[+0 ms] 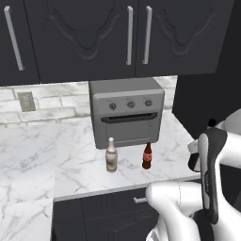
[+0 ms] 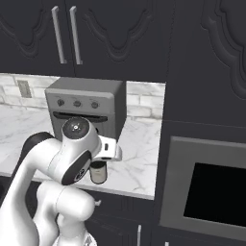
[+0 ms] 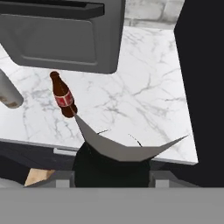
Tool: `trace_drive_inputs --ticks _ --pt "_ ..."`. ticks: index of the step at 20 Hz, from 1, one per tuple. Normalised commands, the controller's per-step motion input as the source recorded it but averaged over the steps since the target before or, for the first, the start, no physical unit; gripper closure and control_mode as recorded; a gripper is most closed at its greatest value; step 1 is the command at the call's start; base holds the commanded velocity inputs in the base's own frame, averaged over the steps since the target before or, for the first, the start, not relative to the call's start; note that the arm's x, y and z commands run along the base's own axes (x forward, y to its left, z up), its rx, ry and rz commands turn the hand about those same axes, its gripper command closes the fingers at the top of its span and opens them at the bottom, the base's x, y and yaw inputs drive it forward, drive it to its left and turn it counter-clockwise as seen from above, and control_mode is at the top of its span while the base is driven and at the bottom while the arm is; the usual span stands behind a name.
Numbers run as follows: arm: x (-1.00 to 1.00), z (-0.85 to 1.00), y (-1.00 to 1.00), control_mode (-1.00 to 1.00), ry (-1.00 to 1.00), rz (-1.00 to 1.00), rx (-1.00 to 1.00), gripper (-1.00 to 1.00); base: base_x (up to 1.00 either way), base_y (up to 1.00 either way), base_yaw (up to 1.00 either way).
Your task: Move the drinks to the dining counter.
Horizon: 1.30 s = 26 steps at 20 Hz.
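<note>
Black bottle [image 2: 98, 172]: grasped in end effector [image 3: 111, 168], lifted off tabletop [image 1: 75, 162]. Beige bottle [image 1: 111, 155] and brown bottle [image 1: 147, 156] stood before oven [image 1: 126, 112]. Likely rigid, slick, breakable; grip mid-body.

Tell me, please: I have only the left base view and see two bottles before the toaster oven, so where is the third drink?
Observer: In the right base view, the black bottle sits in the claw, near the front edge of the worktop.
Operator: Thank you. What stands right of that worktop?
Observer: A built-in oven with a dark window, set in a tall dark cabinet.
</note>
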Motion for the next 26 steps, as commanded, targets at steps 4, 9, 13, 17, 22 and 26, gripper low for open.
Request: trace_drive_inputs --ticks 4,9,13,17,22,26 --pt "0.0 0.0 0.0 -1.0 0.0 0.0 0.0 1.0 0.0 0.0 0.0" --pt "0.0 0.0 0.0 1.0 0.0 0.0 0.0 1.0 -0.05 0.0 0.0" --pt "0.0 0.0 0.0 1.0 0.0 0.0 0.0 1.0 -0.92 0.0 -0.01" --pt "0.0 0.0 0.0 1.0 0.0 0.0 0.0 1.0 -1.0 0.0 -0.01" --pt "0.0 0.0 0.0 1.0 0.0 0.0 0.0 1.0 -0.72 -0.01 -0.03" --pt "0.0 0.0 0.0 1.0 0.0 0.0 0.0 1.0 -0.15 -0.23 -0.41"
